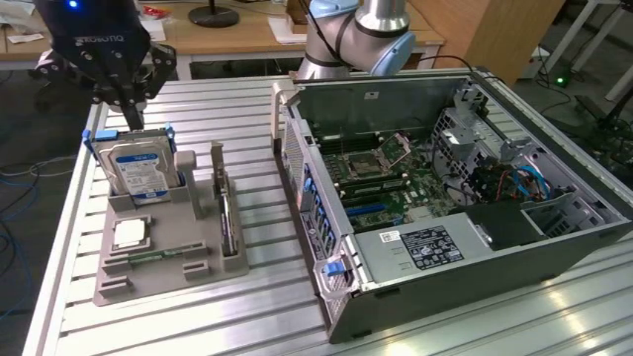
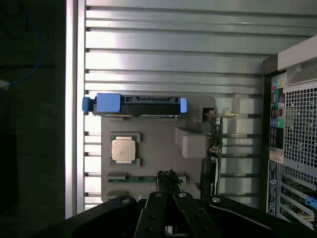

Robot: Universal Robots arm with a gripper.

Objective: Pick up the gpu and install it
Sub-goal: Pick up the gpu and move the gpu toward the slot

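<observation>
We see a tray [image 1: 173,256] on the worktop [image 1: 247,104], with a computer case [image 1: 554,245] to the exterior view's right of it. In the tray, a hard drive [image 1: 138,169] stands behind a processor [image 1: 130,233], the gpu [image 1: 227,219] on edge nearest the case.

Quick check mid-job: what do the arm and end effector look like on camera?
The end effector is black, with white lettering on its body, a small lit blue light and jointed, linked fingers. The arm is a silver-grey tube with rounded pale blue joint covers.
</observation>
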